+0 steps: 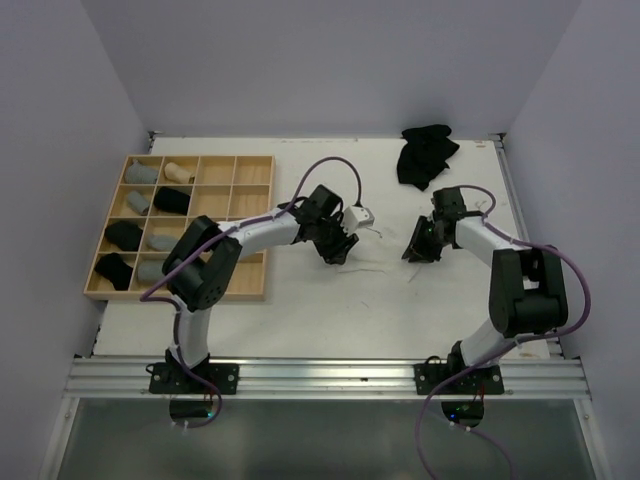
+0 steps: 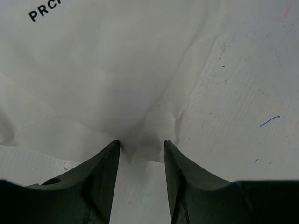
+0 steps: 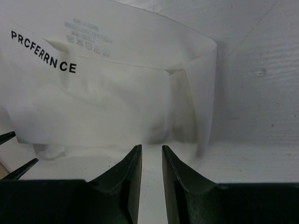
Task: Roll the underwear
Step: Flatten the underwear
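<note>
Limp, light underwear (image 3: 117, 102) is best pinched at its edge, as by the half-closed left tool (image 2: 141, 143); the narrowly parted right tool (image 3: 152, 148) holds nothing.

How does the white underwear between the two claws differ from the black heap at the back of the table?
The white underwear lies mostly spread out in the middle; the black heap is crumpled up at the back. The white underwear shows black lettering; the black heap shows none. Both are limp, unrolled cloth.

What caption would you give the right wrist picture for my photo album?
Right gripper, jaws slightly apart, poised at the edge of white underwear lettered in black, on the white table.
</note>
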Available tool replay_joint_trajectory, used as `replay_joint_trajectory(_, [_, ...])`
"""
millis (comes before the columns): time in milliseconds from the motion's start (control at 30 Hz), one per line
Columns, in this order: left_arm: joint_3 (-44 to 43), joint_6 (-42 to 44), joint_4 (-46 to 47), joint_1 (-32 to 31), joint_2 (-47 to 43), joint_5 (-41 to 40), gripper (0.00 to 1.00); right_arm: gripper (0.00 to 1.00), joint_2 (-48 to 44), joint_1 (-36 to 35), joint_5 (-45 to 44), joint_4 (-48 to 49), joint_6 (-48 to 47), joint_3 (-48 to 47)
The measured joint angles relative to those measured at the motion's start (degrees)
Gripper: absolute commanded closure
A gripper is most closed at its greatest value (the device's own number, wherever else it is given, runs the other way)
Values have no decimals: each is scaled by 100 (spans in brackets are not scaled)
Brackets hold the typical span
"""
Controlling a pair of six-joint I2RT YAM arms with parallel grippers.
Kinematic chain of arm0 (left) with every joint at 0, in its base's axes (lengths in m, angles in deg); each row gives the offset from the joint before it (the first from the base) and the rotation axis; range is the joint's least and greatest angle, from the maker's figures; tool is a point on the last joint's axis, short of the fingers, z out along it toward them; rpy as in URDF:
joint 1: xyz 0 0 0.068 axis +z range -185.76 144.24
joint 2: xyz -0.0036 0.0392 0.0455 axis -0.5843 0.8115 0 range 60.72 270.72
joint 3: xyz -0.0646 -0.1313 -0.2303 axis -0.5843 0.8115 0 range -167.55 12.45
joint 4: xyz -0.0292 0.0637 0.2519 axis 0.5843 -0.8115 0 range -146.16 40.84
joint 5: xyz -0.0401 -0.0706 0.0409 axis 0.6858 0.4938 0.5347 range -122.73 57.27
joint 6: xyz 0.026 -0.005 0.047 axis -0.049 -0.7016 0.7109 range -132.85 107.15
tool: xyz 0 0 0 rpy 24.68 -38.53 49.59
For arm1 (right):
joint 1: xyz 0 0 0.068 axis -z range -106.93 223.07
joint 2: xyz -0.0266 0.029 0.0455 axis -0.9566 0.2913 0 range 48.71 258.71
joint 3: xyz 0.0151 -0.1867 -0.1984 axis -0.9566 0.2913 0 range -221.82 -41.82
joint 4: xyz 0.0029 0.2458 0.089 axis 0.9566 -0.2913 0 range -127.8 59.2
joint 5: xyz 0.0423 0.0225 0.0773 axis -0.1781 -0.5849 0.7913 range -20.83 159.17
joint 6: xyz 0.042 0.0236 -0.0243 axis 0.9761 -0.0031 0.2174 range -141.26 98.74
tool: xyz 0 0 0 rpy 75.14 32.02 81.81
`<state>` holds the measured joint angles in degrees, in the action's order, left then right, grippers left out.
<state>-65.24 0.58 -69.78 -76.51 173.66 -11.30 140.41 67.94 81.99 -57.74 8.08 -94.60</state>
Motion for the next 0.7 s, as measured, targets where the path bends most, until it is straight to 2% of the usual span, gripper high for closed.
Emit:
replay_joint_trajectory(67, [0,33,-7,-33,81,11,54,71,129,0,-37,22,-2,-46])
replay_joint_trajectory(167, [0,74,-7,-61,190,4,62,71,238,-2,-127,46,-4,-61])
replay_joint_trajectory(200, [-2,81,-7,-68,221,2,70,71,249,-2,-142,46,-4,-63])
replay_joint_trajectory(267, [-13,103,-7,-70,275,7,81,71,262,-2,-155,48,-2,-63])
replay_joint_trajectory(300, [-44,127,-17,-70,291,26,89,72,264,-2,-157,46,-2,-68])
replay_joint_trajectory(400, [-144,203,-72,-68,323,140,100,72,264,-2,-162,42,-2,-94])
replay_joint_trajectory(567, [-315,295,-275,-68,319,605,100,72,166,-2,-170,-37,-2,-192])
replay_joint_trajectory(700, [-398,439,-629,-68,227,1294,100,72,-208,-2,-179,-236,-2,-319])
